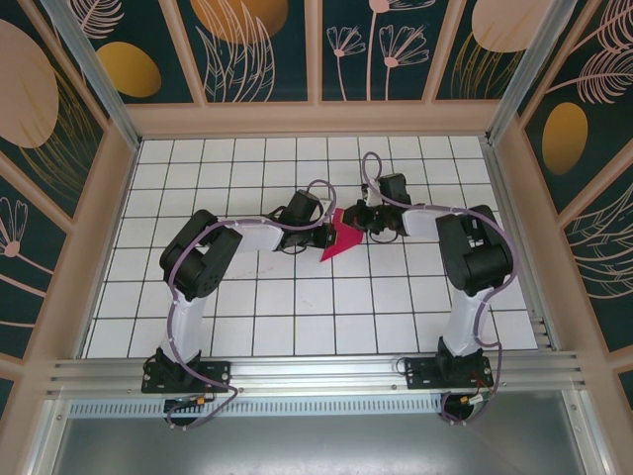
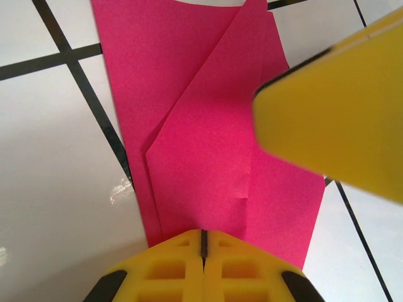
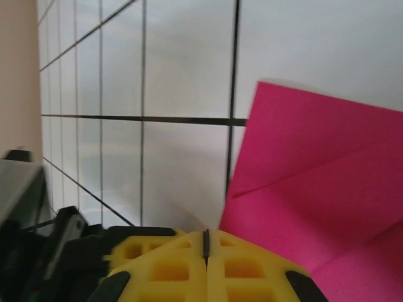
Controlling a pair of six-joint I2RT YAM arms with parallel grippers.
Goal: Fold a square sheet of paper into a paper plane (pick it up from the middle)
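Observation:
The square sheet of paper [image 1: 339, 241] lies on the white gridded floor [image 1: 297, 297] between the two arms. It is magenta-pink and partly folded, with diagonal flaps meeting in a point. In the left wrist view the paper [image 2: 201, 126] shows overlapping folded layers. My left gripper [image 2: 203, 242] is shut, its yellow tips down on the paper's near edge, with the paper most likely pinched between the jaws. From above, the left gripper [image 1: 327, 236] sits at the paper's left side and the right gripper [image 1: 364, 224] at its upper right. My right gripper [image 3: 206, 242] is shut beside the paper's upper right edge.
The right gripper's yellow finger [image 2: 334, 119] hangs over the paper's right side in the left wrist view. A wooden frame [image 1: 316, 119] and patterned walls enclose the floor. An aluminium rail [image 1: 316, 371] carries both arm bases at the near edge.

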